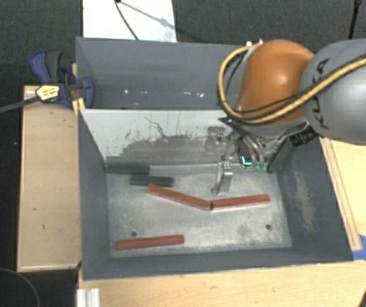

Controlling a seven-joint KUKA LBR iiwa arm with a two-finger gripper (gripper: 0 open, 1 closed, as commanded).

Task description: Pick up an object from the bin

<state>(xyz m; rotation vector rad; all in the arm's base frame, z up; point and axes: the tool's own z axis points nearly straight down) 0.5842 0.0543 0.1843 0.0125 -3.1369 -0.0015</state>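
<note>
Red-brown stick (pixel 177 197), end touching a second stick (pixel 240 201), just beside hand (pixel 220 185), spread not discernible; risk: contact at the joint may shove both aside, gripping neither.

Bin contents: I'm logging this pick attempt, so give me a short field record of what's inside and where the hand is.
bin: grey metal
mid-floor: left red-brown bar and right red-brown bar, ends meeting
front: front red-brown bar, alone
left rear: two dark green bars, close together
hand: low, just behind that meeting point
</note>
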